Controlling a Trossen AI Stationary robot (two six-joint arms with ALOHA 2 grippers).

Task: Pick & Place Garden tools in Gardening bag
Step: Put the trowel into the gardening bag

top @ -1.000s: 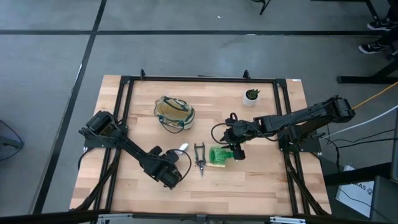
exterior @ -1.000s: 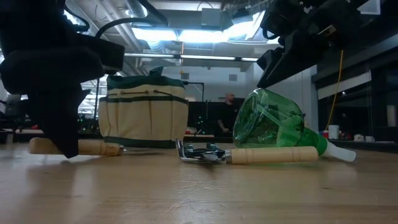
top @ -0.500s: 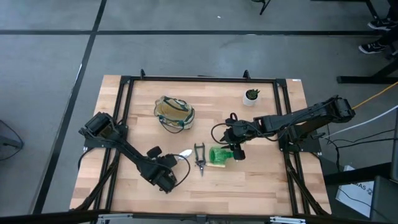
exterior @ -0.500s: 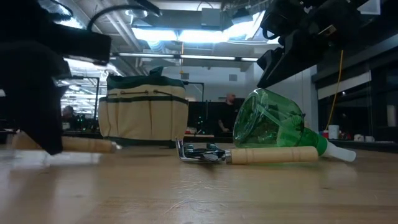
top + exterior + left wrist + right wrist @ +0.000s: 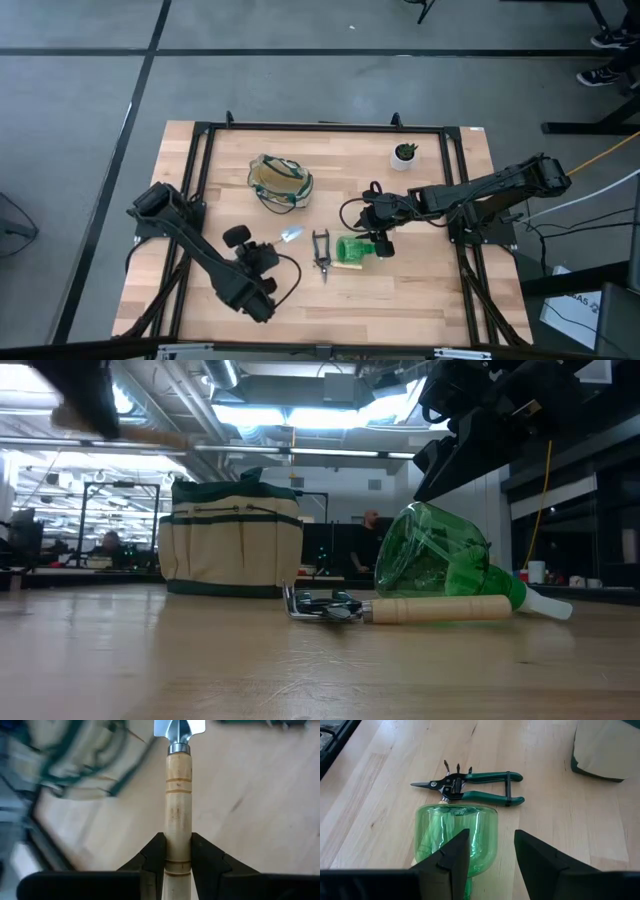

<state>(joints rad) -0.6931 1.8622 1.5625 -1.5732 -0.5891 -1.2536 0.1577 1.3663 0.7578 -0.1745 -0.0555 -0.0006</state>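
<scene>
My left gripper (image 5: pixel 264 256) is shut on a wooden-handled trowel (image 5: pixel 178 795) and holds it high over the table's near left part; its metal blade (image 5: pixel 291 236) points toward the cream and green bag (image 5: pixel 280 182). My right gripper (image 5: pixel 490 850) is open above the green spray bottle (image 5: pixel 456 832), which lies on its side. Green-handled pruning shears (image 5: pixel 321 252) lie flat beside the bottle. Another wooden-handled tool (image 5: pixel 440 608) lies in front of the bottle. My left gripper pinches the trowel's wooden handle (image 5: pixel 178 851) between its two fingers, close to the handle's free end. The handle runs forward along the fingers, and the blade (image 5: pixel 179 727) is out ahead. The trowel is lifted clear of the table and shows high up in the low view (image 5: pixel 150 434).
A small green plant in a white pot (image 5: pixel 404 154) stands at the far right. The bag stands upright with its mouth open at the far middle. A black frame (image 5: pixel 200 140) runs around the table. Bare wood (image 5: pixel 420 290) lies along the near edge.
My left gripper has risen from the table with the trowel and tipped, drawing back a little toward the table's left. The trowel, whose handle lay on the wood before, is now lifted clear. My right gripper has kept still.
</scene>
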